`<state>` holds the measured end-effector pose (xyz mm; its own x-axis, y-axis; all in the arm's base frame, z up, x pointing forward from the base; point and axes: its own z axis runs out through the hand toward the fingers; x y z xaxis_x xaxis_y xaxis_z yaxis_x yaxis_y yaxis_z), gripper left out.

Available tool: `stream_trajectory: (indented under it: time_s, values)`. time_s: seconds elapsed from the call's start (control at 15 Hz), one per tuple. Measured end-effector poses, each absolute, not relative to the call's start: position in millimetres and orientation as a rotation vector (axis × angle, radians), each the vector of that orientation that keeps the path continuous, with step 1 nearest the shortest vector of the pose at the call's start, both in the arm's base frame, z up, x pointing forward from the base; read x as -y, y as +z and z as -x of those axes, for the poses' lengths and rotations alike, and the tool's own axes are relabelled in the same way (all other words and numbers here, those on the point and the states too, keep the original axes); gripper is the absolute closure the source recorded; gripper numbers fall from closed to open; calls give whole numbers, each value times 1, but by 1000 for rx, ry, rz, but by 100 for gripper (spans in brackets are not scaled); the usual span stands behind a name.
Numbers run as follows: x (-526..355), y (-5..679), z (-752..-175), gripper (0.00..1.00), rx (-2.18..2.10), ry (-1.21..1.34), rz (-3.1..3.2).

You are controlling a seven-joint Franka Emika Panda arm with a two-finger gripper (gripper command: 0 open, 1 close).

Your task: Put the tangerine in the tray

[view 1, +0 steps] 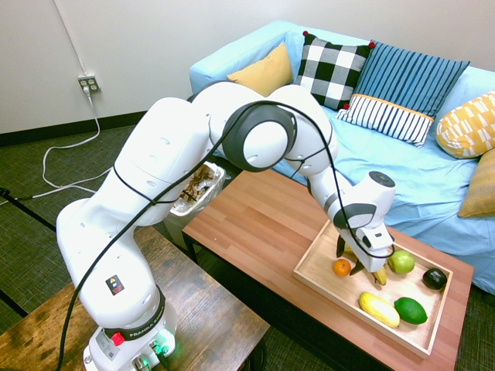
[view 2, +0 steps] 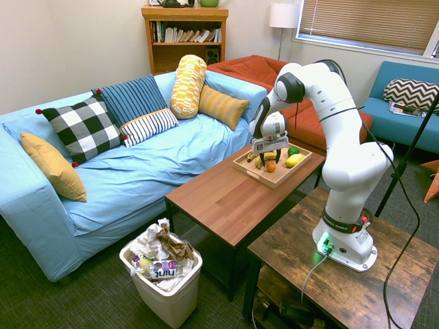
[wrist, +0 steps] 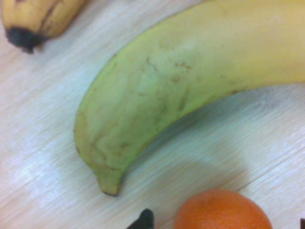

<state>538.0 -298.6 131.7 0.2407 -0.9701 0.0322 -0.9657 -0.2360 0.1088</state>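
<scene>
Pale wood of the tray (view 1: pixel 315 270) is set on a reddish-brown table (view 1: pixel 255 220). Inside it, the tangerine (view 1: pixel 341 267) is seen beside 1 green-yellow banana (wrist: pixel 157 81); above them, the gripper (view 1: pixel 346 259) is held with its fingers apart.

Blue-covered sofa (view 2: pixel 137 185); wooden bookcase (view 2: pixel 185 38), holding books; blinds (view 2: pixel 374 26) over window (view 2: pixel 435 42).

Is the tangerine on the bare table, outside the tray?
No, the tangerine rests on the floor of the tray, inside its raised edges.
</scene>
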Motion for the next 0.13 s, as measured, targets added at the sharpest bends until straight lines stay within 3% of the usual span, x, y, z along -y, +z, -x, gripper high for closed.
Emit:
stream_trajectory:
  time_s: [0.13]
  values:
    - [300,159,-532,0,1869,-50,-2415]
